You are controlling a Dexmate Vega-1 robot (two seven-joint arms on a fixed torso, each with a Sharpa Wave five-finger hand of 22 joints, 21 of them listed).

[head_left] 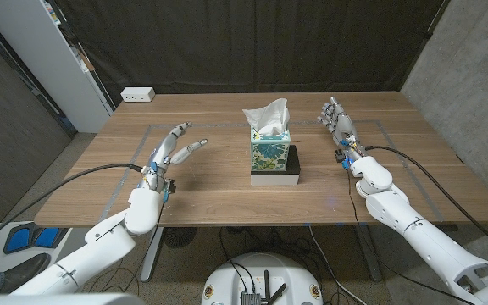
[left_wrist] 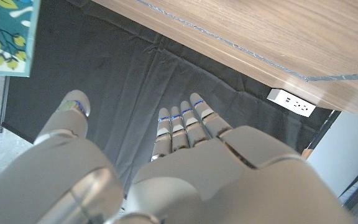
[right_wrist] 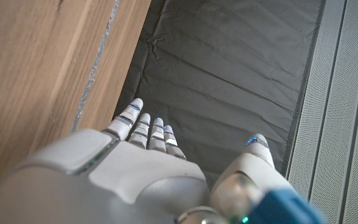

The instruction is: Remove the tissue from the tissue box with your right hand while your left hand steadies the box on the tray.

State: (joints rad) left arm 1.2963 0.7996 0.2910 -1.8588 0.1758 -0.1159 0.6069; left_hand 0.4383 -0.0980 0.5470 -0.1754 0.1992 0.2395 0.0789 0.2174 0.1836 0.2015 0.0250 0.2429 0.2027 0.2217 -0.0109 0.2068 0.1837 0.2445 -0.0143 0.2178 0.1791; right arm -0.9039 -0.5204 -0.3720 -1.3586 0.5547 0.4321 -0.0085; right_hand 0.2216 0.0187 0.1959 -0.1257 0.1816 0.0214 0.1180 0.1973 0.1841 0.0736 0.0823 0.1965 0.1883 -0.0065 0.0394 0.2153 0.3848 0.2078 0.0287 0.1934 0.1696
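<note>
Your right hand (head_left: 337, 119) and left hand (head_left: 173, 149) are both spread and empty, flanking the tissue box (head_left: 271, 152) on its tray (head_left: 276, 177). The tissue (head_left: 266, 114) stands upright – inward from your right hand (the left is about as far off).

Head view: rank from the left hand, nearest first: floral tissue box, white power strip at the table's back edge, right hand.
1. Teal floral tissue box, table centre on the black and white tray, to the right of the left hand.
2. White power strip, back left table edge, beyond the hand.
3. Right hand, past the box, on the far right side.
</note>
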